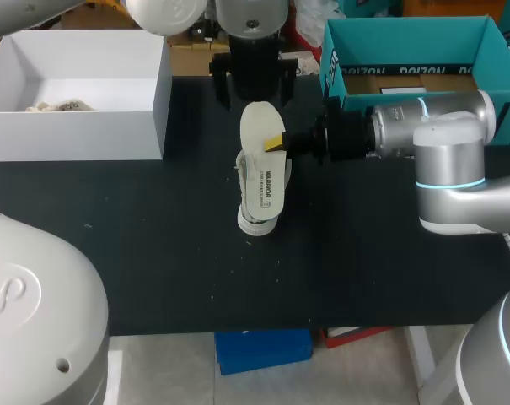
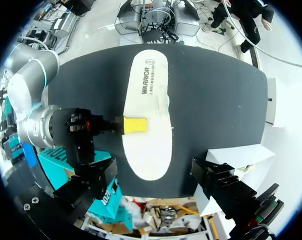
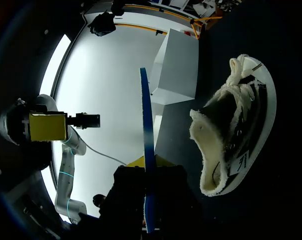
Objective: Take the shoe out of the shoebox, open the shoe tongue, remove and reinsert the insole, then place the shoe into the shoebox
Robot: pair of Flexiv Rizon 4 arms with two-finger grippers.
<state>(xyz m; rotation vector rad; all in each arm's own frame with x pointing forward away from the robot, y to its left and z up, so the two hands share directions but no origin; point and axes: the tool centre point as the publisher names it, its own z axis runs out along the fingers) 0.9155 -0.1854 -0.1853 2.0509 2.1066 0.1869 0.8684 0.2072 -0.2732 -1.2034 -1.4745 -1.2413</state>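
My right gripper (image 1: 276, 143) is shut on the side edge of the cream insole (image 1: 260, 160) and holds it flat above the shoe (image 1: 256, 224). The shoe shows only as laces and a heel end under the insole. In the right wrist view the insole (image 3: 147, 145) stands edge-on between the fingers of my right gripper (image 3: 147, 167), blue underneath. The pale shoe (image 3: 230, 130) lies on its side on the black table under it. My left gripper (image 1: 253, 80) hangs open over the insole's far end. From the left wrist the insole (image 2: 148, 115) lies ahead of my left gripper (image 2: 158, 182).
The teal shoebox (image 1: 406, 38) stands at the back right, behind my right arm. A white open box (image 1: 77, 135) with something pale inside sits at the back left. The black table (image 1: 153, 253) stretches in front of the shoe.
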